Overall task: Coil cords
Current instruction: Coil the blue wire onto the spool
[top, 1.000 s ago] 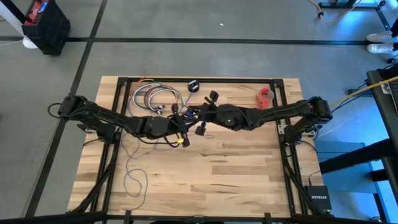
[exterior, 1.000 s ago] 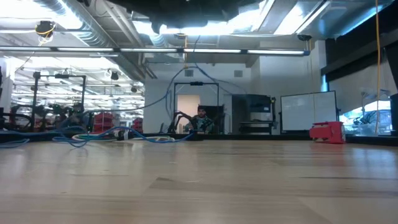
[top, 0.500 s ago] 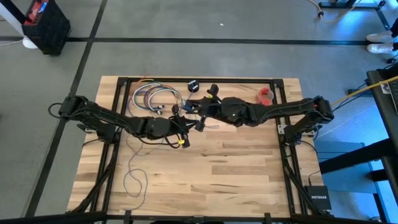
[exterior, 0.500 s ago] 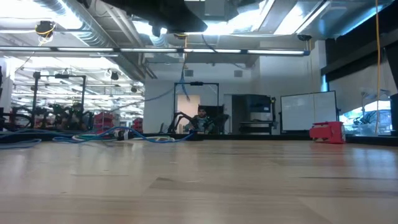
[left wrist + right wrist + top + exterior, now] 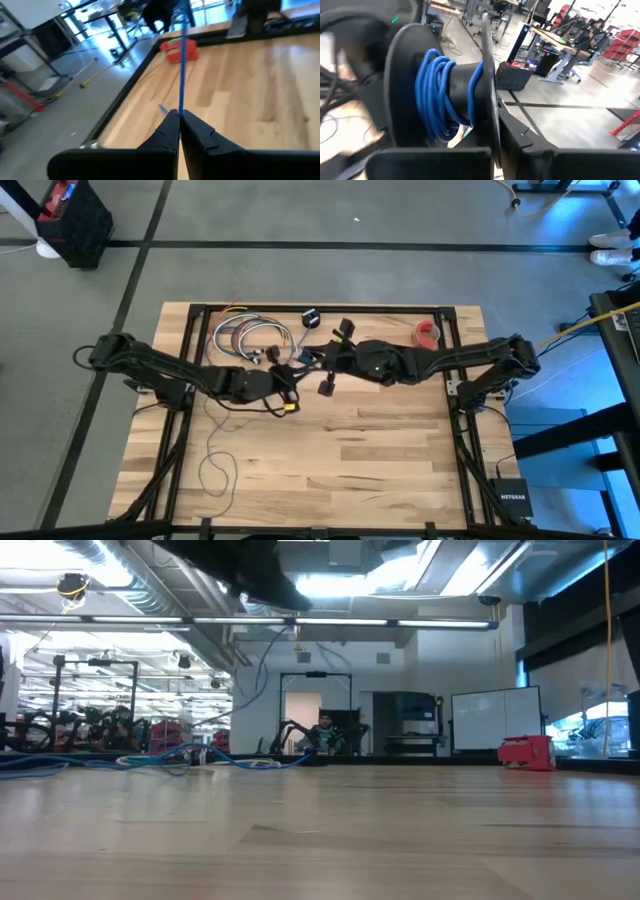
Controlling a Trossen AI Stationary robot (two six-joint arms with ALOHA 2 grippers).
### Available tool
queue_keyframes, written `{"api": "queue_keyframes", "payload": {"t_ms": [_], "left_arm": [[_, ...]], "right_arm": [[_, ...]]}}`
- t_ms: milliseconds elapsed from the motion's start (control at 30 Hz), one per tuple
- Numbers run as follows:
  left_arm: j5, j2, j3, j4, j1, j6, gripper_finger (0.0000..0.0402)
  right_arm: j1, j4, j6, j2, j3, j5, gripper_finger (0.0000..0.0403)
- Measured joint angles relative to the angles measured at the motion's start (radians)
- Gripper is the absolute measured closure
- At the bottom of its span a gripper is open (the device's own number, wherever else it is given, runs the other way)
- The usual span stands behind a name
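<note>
Thin blue cord, limp & light: left gripper pinches it between closed jaws; right gripper clamps spool rim, cord wound on.

- Ceiling strip lights glare white-blue in the low view.
- The worktop is evenly lit from above, with only faint shadows.
- The right wrist view is motion-blurred along its near edge.
- Cool blue light falls beside the worktop.

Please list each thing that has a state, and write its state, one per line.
Blue cord: taut, pinched by left end effector.
Spool: partly wound with the cord, held by right end effector, shut.
Multicoloured wire bundle: looped, lying on table.
Red tape roll: lying flat.
</note>
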Motion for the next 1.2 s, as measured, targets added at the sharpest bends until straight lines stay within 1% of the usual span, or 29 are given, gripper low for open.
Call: {"api": "queue_keyframes", "payload": {"t_ms": [167,300,367,500,567,733,900,1067,1200], "left_arm": [[-0.027,-0.130,-0.001,-0.158,0.000,-0.005,0.0400],[-0.027,-0.245,-0.001,-0.216,-0.002,-0.028,0.0400],[-0.007,-0.294,-0.001,-0.232,-0.003,-0.042,0.0400],[0.093,-0.348,-0.001,-0.233,-0.001,-0.080,0.0398],[0.125,-0.351,-0.001,-0.228,-0.002,-0.096,0.0398],[0.133,-0.326,0.000,-0.228,-0.002,-0.147,0.0397],[0.132,-0.274,0.000,-0.183,-0.002,-0.175,0.0397],[0.135,-0.200,0.001,-0.108,-0.002,-0.183,0.0397],[0.191,-0.159,0.001,-0.050,-0.002,-0.184,0.0396]], "right_arm": [[0.037,-0.104,0.000,-0.007,0.002,0.002,0.0395],[0.046,-0.202,0.007,-0.007,0.002,0.043,0.0395],[0.044,-0.239,0.027,0.004,0.002,0.058,0.0395],[0.030,-0.273,0.037,0.051,0.002,0.094,0.0395],[0.028,-0.272,0.034,0.078,0.002,0.124,0.0395],[-0.001,-0.258,0.024,0.143,0.002,0.225,0.0395],[-0.021,-0.208,0.022,0.188,0.000,0.249,0.0395],[-0.024,-0.182,0.020,0.203,-0.002,0.280,0.0395],[-0.024,-0.179,0.014,0.203,-0.002,0.344,0.0395]]}}
